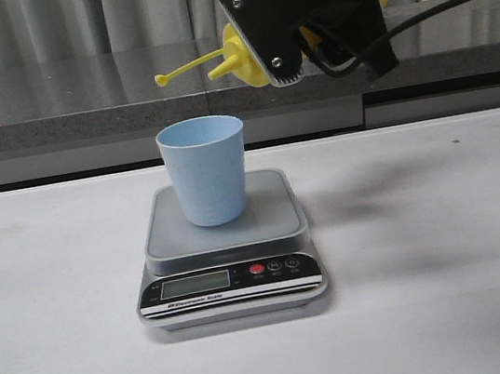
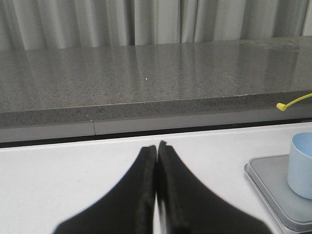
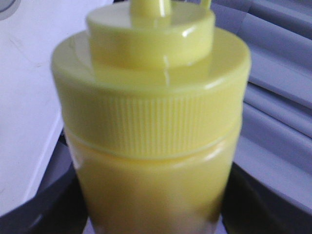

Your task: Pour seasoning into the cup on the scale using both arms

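Holding the seasoning bottle (image 1: 246,63) tipped sideways above the cup (image 1: 205,170), your right gripper (image 1: 304,42) has its fingers clamped around the yellow body, nozzle aimed toward the cup's far side. The cup stands upright on the scale (image 1: 226,247). Your left gripper (image 2: 157,156), left of the scale, has its fingers pressed together, gripping nothing.

The scale (image 1: 226,247) sits on the surface (image 1: 453,288) near the middle, its display panel toward the front. The cup (image 1: 205,170) stands upright on the scale's platform. The seasoning (image 1: 240,59) hangs tilted in the right gripper (image 1: 302,33), above and right of the cup, nozzle pointing left. The left gripper (image 2: 157,195) is left of the scale.
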Available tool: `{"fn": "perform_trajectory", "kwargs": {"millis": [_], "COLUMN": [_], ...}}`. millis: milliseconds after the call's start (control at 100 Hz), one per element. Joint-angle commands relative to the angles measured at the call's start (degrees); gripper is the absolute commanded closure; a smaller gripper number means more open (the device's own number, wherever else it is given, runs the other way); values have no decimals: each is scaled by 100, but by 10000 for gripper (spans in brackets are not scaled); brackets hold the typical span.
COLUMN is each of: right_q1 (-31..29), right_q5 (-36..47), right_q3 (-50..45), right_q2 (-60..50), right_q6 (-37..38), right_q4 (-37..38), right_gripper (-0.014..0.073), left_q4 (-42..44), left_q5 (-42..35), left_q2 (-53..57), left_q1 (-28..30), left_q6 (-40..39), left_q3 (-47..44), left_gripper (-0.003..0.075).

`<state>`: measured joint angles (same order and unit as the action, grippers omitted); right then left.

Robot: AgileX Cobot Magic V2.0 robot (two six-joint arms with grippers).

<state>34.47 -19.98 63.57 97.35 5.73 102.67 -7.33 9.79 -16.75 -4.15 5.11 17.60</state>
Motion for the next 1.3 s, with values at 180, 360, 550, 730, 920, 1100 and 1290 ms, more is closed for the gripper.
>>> {"fn": "perform_trajectory", "kwargs": {"millis": [180, 360, 550, 730, 920, 1100, 1290], "right_q1": [9, 9, 9, 9, 9, -188, -564], "right_q5": [-193, -117, -117, -117, -113, 247, 1062], "right_q3": [208, 208, 208, 208, 218, 296, 351], "right_q2": [-254, -254, -254, -254, -265, -318, -466], "right_q6": [1099, 1607, 1754, 1953, 1996, 1996, 1996], "right_q4": [357, 357, 357, 357, -327, -1384, -2706], "right_gripper": [339, 339, 339, 339, 339, 339, 339], "left_q4": [-35, -35, -35, -35, -35, -35, -35], "left_q5": [-471, -471, -471, -471, -471, -471, -471], "left_q2": [-40, -40, -40, -40, -40, -40, -40], "left_q1": [14, 14, 14, 14, 14, 14, 14], "left_q6": [-37, -37, -37, -37, -37, -37, -37], "left_q3": [163, 163, 163, 163, 163, 163, 163], "left_gripper": [739, 739, 739, 739, 739, 739, 739]}}
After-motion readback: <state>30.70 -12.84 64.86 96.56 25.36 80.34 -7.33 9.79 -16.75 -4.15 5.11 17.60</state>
